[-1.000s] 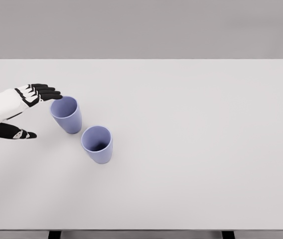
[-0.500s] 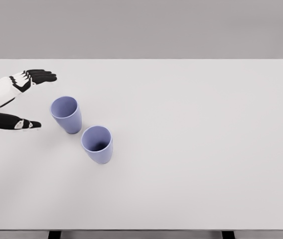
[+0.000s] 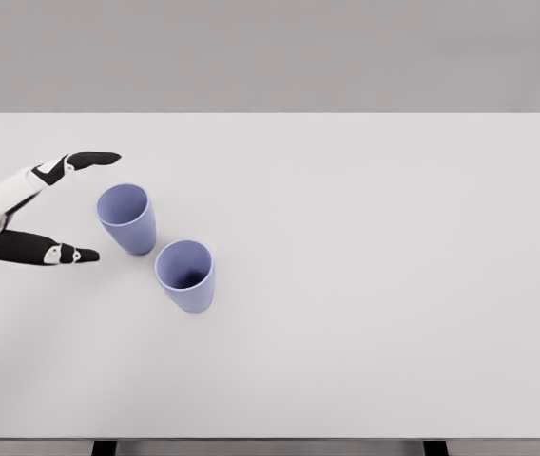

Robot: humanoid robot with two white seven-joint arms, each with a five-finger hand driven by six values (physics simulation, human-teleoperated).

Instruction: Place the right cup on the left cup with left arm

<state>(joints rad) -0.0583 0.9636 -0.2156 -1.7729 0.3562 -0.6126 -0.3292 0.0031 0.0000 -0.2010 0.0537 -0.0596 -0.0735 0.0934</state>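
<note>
On the white table [image 3: 365, 285] the left hand [image 3: 37, 209], spread wide and holding nothing, sits just left of the left cup [image 3: 125, 218], while the right cup [image 3: 185, 275] stands upright near its lower right, ungrasped, so stacking seems barely begun

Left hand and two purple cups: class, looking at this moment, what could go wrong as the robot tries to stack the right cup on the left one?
1. The left hand is open beside the left cup, which stands between it and the right cup. Reaching across could topple the left cup.
2. The cups stand close together, leaving little finger room; the hand might grasp the wrong one.
3. Both cups are upright, so a tilted placement may not nest.
</note>
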